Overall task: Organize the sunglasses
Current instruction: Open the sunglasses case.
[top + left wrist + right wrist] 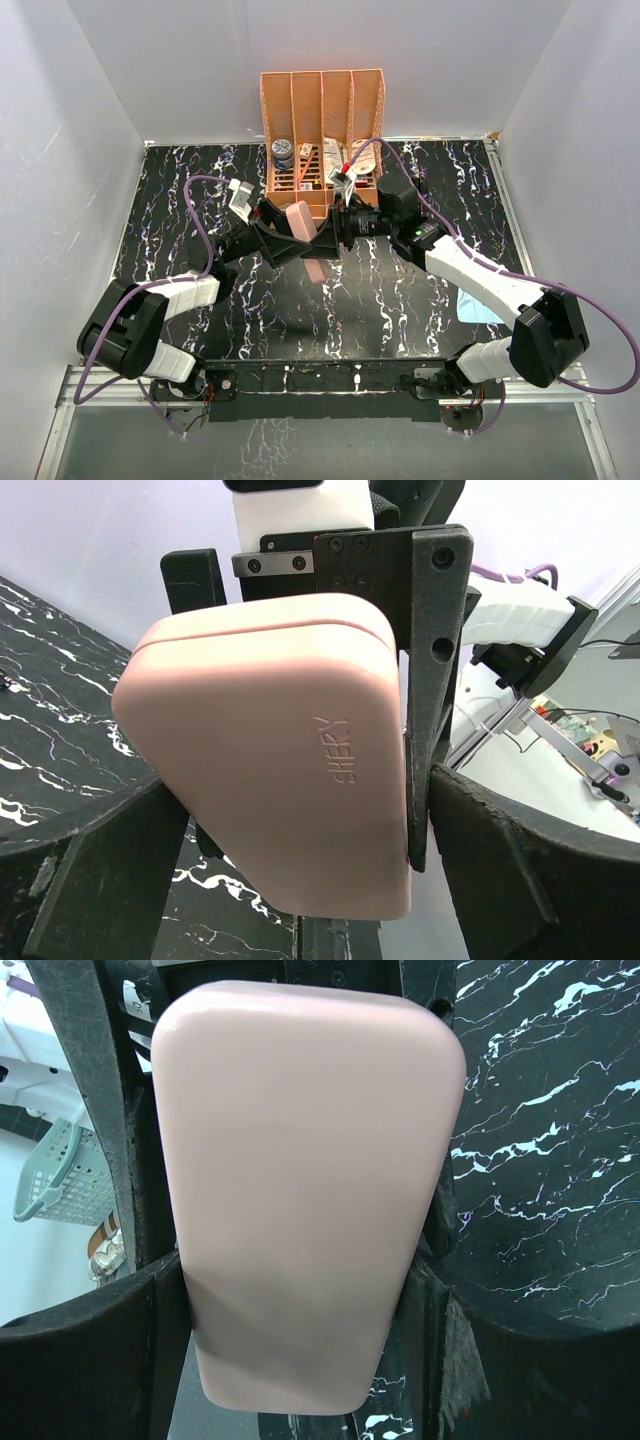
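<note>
Two grippers are closed in on one object. A pink rounded oblong glasses case [299,217] is clamped across its width by the right gripper [290,1270], with both fingers pressed against its long edges. The left gripper [295,785] is spread to its widest around the same case from the opposite side. One of the right gripper's fingers is seen between the case and a left finger [100,880], and no firm contact by the left fingers can be made out.

The sunglasses are seen in none of the views. Whether they are shut inside the case cannot be told, as the lid seam is closed.

A handover is judged to be the step in hand. For this to be done well, the left fingers should be closed squarely on the case's flanks, clear of the right fingers. The right grip should be loosened only once the case is firmly taken, so that nothing is dropped onto the black white-veined marble tabletop [400,300] beneath the fingers.
</note>
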{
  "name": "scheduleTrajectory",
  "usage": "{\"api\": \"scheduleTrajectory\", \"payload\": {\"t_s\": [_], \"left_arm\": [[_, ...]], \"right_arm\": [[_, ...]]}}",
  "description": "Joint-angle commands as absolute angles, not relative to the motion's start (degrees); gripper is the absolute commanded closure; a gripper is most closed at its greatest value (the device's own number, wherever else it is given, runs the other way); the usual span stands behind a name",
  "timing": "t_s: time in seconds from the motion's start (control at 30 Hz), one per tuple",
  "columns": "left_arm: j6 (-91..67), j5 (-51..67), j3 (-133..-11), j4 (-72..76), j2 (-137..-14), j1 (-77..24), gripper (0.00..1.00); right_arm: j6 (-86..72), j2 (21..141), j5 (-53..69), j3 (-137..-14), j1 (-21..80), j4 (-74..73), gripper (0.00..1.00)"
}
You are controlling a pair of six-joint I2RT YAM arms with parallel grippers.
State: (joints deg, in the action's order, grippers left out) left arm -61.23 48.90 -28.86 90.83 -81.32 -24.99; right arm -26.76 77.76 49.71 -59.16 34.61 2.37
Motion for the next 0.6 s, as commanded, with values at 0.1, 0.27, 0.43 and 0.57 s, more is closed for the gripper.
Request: {"api": "scheduleTrajectory", "payload": {"t_s": [0.1,0.27,0.43,0.57], "left_arm": [[-60.0,48.2,-29.8,102.4,-78.8,-25.3,0.05],[-60.1,47.9,-30.0,102.4,-78.7,-25.3,0.03],[-60.2,48.1,-30.7,102.4,-78.6,-25.3,0.02],[-60.6,47.8,-31.1,102.4,-78.7,-25.3,0.02]], "right_arm": [[-25.7,74.8,51.1,-61.5,34.9,5.8,1.0],[-24.7,73.3,51.3,-59.4,35.0,5.8,1.0],[-24.3,71.8,51.3,-57.7,35.0,5.7,1.0],[-24.4,71.6,52.5,-57.3,35.0,5.7,1.0]]}}
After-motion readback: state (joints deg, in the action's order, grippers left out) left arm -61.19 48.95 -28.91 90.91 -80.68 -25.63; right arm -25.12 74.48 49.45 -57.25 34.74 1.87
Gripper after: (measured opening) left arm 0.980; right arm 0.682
